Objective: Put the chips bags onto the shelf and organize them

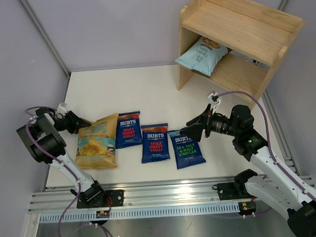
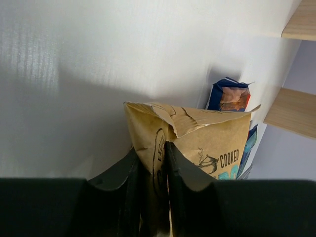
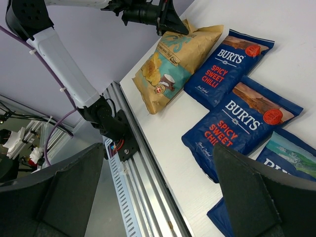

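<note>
Green-lettered bag (image 3: 291, 148) cropped at edge, pale-blue bag (image 1: 201, 55) print seemingly illegible

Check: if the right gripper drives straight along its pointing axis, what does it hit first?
Unclear: the right gripper is well above the green-lettered Burts bag, but how steeply it points can't be told. Whether it would hit that bag or the middle Spicy Sweet Chilli bag, or pass above both, is unclear.

Grips, with the black two-finger tool (image 2: 152, 152), the crumpled top edge of a yellow-tan crisp bag (image 2: 210, 143) lettered "COOKED". Finds just beyond the tool the end of a dark-blue crisp bag (image 2: 229, 96) on the white desk (image 2: 98, 59). Catches light wooden shelf boards (image 2: 294, 112) farther off, right of the tool.
</note>
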You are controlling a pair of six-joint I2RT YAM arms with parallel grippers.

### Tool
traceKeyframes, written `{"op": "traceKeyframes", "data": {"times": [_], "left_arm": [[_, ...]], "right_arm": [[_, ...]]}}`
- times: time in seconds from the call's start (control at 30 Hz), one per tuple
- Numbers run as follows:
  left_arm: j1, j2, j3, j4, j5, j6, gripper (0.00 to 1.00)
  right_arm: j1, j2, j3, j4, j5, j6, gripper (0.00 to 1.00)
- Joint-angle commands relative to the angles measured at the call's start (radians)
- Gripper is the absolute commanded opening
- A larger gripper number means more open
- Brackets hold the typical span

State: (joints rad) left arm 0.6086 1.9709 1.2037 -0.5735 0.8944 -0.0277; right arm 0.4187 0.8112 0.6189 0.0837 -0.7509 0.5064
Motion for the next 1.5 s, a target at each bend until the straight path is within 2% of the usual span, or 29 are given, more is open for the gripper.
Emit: {"op": "traceKeyframes", "data": {"times": [0.0, 0.03, 0.07, 0.1, 0.13, 0.4, 0.57, 0.73, 0.87, 0.97, 1.07, 1.13, 1.17, 1.2, 1.23, 1.33, 1.47], "left_arm": [[-0.004, -0.085, 0.019, 0.072, 0.014, -0.04, 0.22], [-0.006, -0.098, 0.019, 0.084, 0.008, -0.057, 0.2], [-0.007, -0.11, 0.019, 0.093, -0.003, -0.073, 0.09], [-0.006, -0.142, 0.019, 0.113, -0.006, -0.084, 0.02], [-0.007, -0.159, 0.014, 0.129, -0.011, -0.112, 0.0], [-0.062, -0.463, -0.038, 0.253, -0.184, -0.259, 0.0], [-0.153, -0.625, -0.013, 0.247, -0.196, -0.307, 0.0], [-0.291, -0.747, 0.028, 0.225, -0.189, -0.334, 0.0], [-0.403, -0.871, 0.002, 0.283, -0.196, -0.403, 0.0], [-0.481, -0.957, -0.027, 0.358, -0.195, -0.497, 0.0], [-0.553, -1.018, -0.064, 0.485, -0.196, -0.661, 0.0], [-0.628, -1.035, -0.111, 0.569, -0.183, -0.826, 0.0], [-0.66, -1.037, -0.124, 0.648, -0.186, -0.871, 0.0], [-0.734, -1.032, -0.137, 0.661, -0.23, -0.929, 0.0], [-0.774, -1.025, -0.139, 0.672, -0.256, -0.945, 0.0], [-0.915, -1.006, -0.147, 0.701, -0.356, -0.989, 0.0], [-1.036, -0.994, -0.174, 0.8, -0.445, -1.06, 0.0]], "right_arm": [[0.009, -0.017, 0.045, 0.016, 0.005, -0.02, 1.0], [0.009, -0.018, 0.045, 0.017, 0.005, -0.02, 1.0], [0.009, -0.02, 0.045, 0.018, 0.005, -0.019, 0.99], [0.009, -0.023, 0.045, 0.016, 0.01, -0.022, 1.0], [0.009, -0.021, 0.045, 0.014, 0.013, -0.022, 1.0], [0.009, -0.03, 0.053, -0.022, 0.079, -0.043, 1.0], [0.009, -0.027, 0.05, -0.03, 0.116, -0.052, 0.99], [0.009, -0.027, 0.027, 0.02, 0.125, -0.04, 1.0], [0.009, -0.001, 0.001, 0.115, 0.134, 0.039, 0.99], [0.018, 0.02, -0.039, 0.244, 0.113, 0.086, 1.0], [0.051, 0.023, -0.061, 0.321, 0.186, 0.089, 0.99], [0.097, 0.026, -0.08, 0.404, 0.231, 0.098, 1.0], [0.12, 0.035, -0.087, 0.439, 0.251, 0.093, 1.0], [0.141, 0.04, -0.09, 0.502, 0.284, 0.078, 0.99], [0.199, 0.042, -0.088, 0.52, 0.304, 0.054, 0.99], [0.268, 0.069, -0.068, 0.534, 0.396, -0.092, 1.0], [0.272, 0.109, -0.045, 0.508, 0.473, -0.141, 0.99]]}}
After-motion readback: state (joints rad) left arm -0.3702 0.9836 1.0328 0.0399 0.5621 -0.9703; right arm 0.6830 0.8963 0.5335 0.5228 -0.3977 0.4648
